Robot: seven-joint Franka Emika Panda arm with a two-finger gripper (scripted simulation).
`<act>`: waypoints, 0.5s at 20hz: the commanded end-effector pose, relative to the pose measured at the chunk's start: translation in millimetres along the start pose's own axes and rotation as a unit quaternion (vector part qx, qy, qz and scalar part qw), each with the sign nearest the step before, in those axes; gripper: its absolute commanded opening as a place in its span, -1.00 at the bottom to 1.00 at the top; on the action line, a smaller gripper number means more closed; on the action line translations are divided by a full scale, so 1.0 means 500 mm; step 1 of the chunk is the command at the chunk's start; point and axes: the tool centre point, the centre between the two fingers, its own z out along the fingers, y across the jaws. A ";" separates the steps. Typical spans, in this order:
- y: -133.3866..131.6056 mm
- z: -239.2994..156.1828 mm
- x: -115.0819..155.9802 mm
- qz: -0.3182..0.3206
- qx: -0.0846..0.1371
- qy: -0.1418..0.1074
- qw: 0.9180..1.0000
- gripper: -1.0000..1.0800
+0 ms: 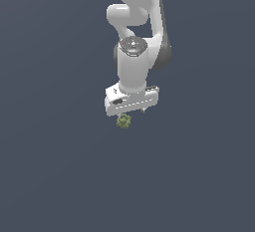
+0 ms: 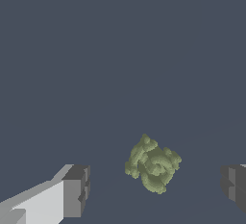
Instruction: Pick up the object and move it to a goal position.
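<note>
Fingertips, dark grey, two in number: nearest the wrist camera, one on a white finger body at one side of the wrist view, the second partly cut off at the opposite edge. They stand wide apart, with the olive-green blob between them, touching nothing.

Item 1. Object: small lumpy olive-green blob, surface bumpy and mottled. In the wrist view it lies between the two fingertips, clear of both, somewhat closer to the middle of the gap than to either pad. It rests on the floor. In the exterior view the object shows just beneath the white hand, towards its end on the exterior view's left, and is far narrower than the hand.

Item 2. Gripper: white, spread open, holding nothing. Its hand block is tilted slightly, the end on the exterior view's right sitting higher. Only short stubs of the fingers show below the block in that view; whether they reach the floor cannot be told.

Item 3. Arm: white with dark grey joints, coming down from the top edge of the exterior view to a vertical wrist above the hand.

Item 4. Floor: plain dark slate-blue, uniform across both views.
</note>
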 end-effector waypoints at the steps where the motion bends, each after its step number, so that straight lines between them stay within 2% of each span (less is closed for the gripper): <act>1: 0.004 0.008 -0.005 -0.032 -0.001 -0.001 0.999 0.92; 5: 0.010 0.021 -0.014 -0.084 -0.002 -0.002 0.996 0.92; 10: 0.017 0.037 -0.025 -0.149 -0.002 -0.004 0.989 0.92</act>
